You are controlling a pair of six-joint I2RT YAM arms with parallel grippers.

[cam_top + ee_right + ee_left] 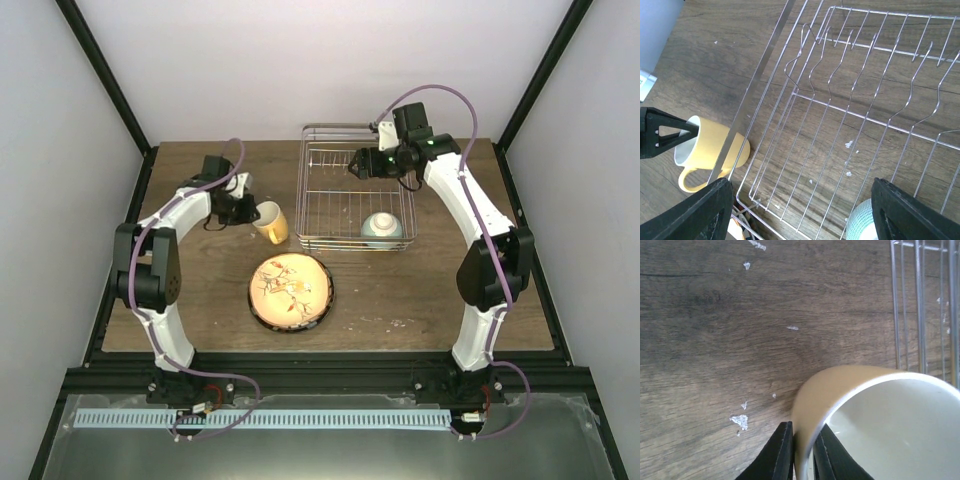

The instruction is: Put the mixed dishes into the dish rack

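My left gripper (pixel 245 208) is shut on the rim of the yellow mug (pixel 271 221), one finger inside and one outside (pixel 802 455). The mug (pixel 830 395) is upright just left of the silver wire dish rack (pixel 300 190). It also shows in the right wrist view (pixel 715 142). My right gripper (pixel 358 163) is open and empty above the rack's far part (pixel 802 200). The pale-teal bowl (pixel 382 228) sits in the rack's near right corner (pixel 862 225). The orange-cream floral plate (pixel 290 288) lies on a dark-rimmed plate in front of the rack.
The rack's upright prongs (pixel 812 90) run along its far half. Rack wires (pixel 920 305) stand close to the right of the mug. White specks (pixel 741 421) dot the wooden table (pixel 420 300). Black frame posts rise at the back corners.
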